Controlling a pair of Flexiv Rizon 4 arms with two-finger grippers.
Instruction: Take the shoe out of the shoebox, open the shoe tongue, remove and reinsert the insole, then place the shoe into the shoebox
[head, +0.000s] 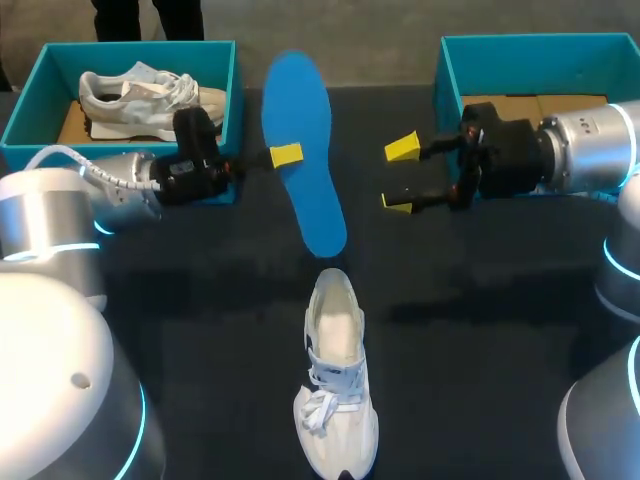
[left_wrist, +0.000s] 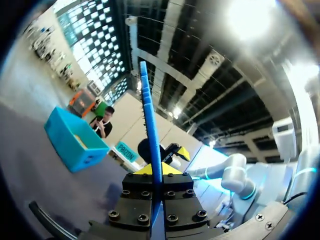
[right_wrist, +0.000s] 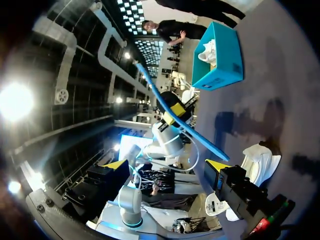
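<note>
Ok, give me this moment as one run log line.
left gripper: shut on blue insole, held in air | right gripper: open, clear of insole | shoe: on table

On the surface (head: 480, 330), one shoebox (head: 228, 70) sits at the far left corner with a second shoe (head: 135, 95) inside it, and another shoebox (head: 445, 75) sits at the far right corner. Between them, the insole (head: 300, 140) is gripped from both sides by the left end effector (head: 285, 156). The right end effector (head: 400, 175), fingers apart, hangs right of the insole, apart from it. The shoe (head: 338, 380) lies at the middle of the near edge, just before the insole's near end.
</note>
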